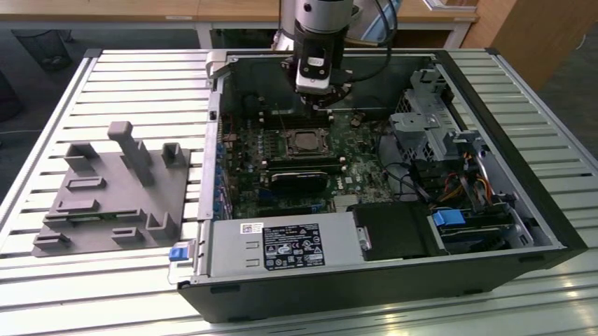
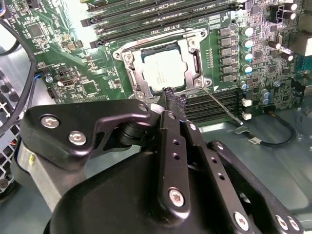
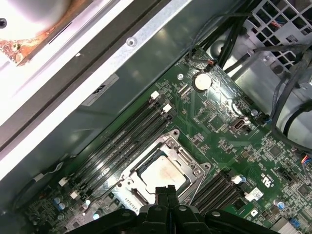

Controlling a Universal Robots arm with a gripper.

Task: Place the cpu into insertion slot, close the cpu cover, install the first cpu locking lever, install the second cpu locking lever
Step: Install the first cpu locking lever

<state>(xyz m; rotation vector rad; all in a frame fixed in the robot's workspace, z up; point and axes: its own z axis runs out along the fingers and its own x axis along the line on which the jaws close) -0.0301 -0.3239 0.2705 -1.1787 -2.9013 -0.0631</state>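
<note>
The cpu [image 2: 163, 68] [image 3: 164, 173] lies flat in the insertion slot on the green board, its pale metal top showing; the slot itself is hidden beneath it. The silvery cpu cover [image 2: 135, 73] [image 3: 191, 165] lies down around the chip. A thin locking lever [image 2: 222, 106] slants away from one corner of the socket. My gripper [image 2: 170, 92] [image 3: 165, 190] [image 1: 324, 103] hovers just above the socket's edge, shut, with nothing between its fingers. In the exterior view the socket [image 1: 304, 142] sits just below the gripper.
Long black memory slots [image 2: 161, 12] [image 3: 122, 141] flank the socket. A black heatsink block [image 1: 299, 180] sits nearer the case front. Drive cage and cables [image 1: 439, 126] fill the exterior view's right. A grey fixture [image 1: 112, 189] stands on the slatted table, left.
</note>
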